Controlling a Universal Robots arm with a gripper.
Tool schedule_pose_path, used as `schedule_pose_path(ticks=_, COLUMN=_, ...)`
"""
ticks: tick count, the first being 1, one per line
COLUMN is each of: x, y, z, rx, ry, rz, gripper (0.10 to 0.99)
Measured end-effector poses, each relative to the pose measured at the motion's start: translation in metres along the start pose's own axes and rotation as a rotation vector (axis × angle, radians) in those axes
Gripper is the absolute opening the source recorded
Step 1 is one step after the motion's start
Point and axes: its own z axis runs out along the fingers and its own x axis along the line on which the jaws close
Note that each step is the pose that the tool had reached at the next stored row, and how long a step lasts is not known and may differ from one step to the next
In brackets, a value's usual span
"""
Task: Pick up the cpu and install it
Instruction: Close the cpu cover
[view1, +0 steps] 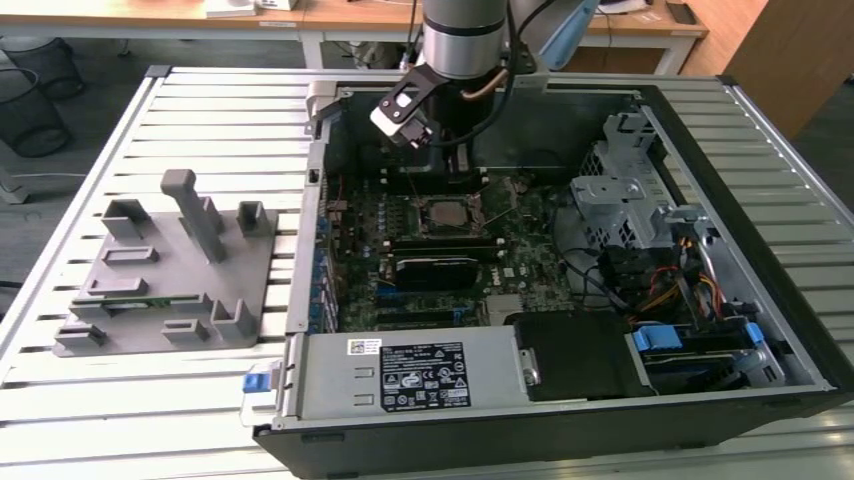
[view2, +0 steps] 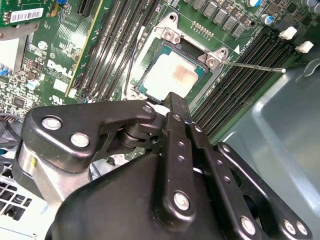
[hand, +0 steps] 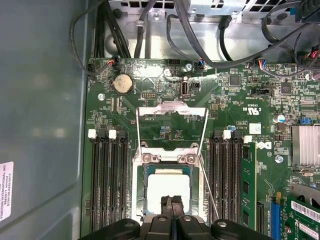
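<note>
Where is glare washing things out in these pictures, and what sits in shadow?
First wrist view: the cpu top glares almost white, and soft light patches sit on the grey case wall. Second wrist view: the cpu is pale too, the gripper dark before it. Exterior view: the slatted table is bright, the computer case interior dimmer.

White lettering (view2: 59, 67) stands on the motherboard (view2: 65, 30); a printed label (view1: 424, 375) covers the power supply (view1: 334, 385), seemingly too fine to read.
</note>
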Motion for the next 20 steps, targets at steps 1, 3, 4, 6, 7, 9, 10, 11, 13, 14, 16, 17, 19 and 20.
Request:
schedule_pose_path(ticks=1, x=0.0000, y=0.0000, z=-0.0007, rx=0.000, ry=0.0000, rz=0.000, gripper=0.106)
schedule_pose_path(ticks=3, x=0.0000, y=0.0001, z=-0.0020, rx=0.000, ry=-0.0001, rz=0.000, gripper=0.106)
schedule_pose_path(ticks=4, x=0.0000, y=0.0001, z=-0.0026, rx=0.000, ry=0.0000, rz=0.000, gripper=0.106)
schedule_pose_path(ticks=6, x=0.0000, y=0.0002, z=-0.0038, rx=0.000, ry=0.0000, rz=0.000, gripper=0.106)
schedule_pose_path(ticks=7, x=0.0000, y=0.0002, z=-0.0044, rx=0.000, ry=0.0000, rz=0.000, gripper=0.106)
schedule_pose_path(ticks=9, x=0.0000, y=0.0003, z=-0.0052, rx=0.000, ry=-0.0001, rz=0.000, gripper=0.106)
schedule_pose_path(ticks=10, x=0.0000, y=0.0003, z=-0.0057, rx=0.000, ry=-0.0001, rz=0.000, gripper=0.106)
schedule_pose_path(ticks=11, x=0.0000, y=0.0003, z=-0.0063, rx=0.000, ry=0.0000, rz=0.000, gripper=0.106)
schedule_pose_path(ticks=13, x=0.0000, y=0.0004, z=-0.0075, rx=0.000, ry=0.0000, rz=0.000, gripper=0.106)
schedule_pose_path(ticks=14, x=0.0000, y=0.0004, z=-0.0081, rx=0.000, ry=-0.0001, rz=0.000, gripper=0.106)
schedule_pose_path(ticks=16, x=0.0000, y=0.0005, z=-0.0093, rx=0.000, ry=-0.0001, rz=0.000, gripper=0.106)
schedule_pose_path(ticks=17, x=0.0000, y=0.0005, z=-0.0099, rx=0.000, ry=-0.0001, rz=0.000, gripper=0.106)
schedule_pose_path(ticks=19, x=0.0000, y=0.0006, z=-0.0110, rx=0.000, ry=0.0000, rz=0.000, gripper=0.106)
schedule_pose_path(ticks=20, x=0.0000, y=0.0006, z=-0.0114, rx=0.000, ry=0.0000, rz=0.000, gripper=0.106)
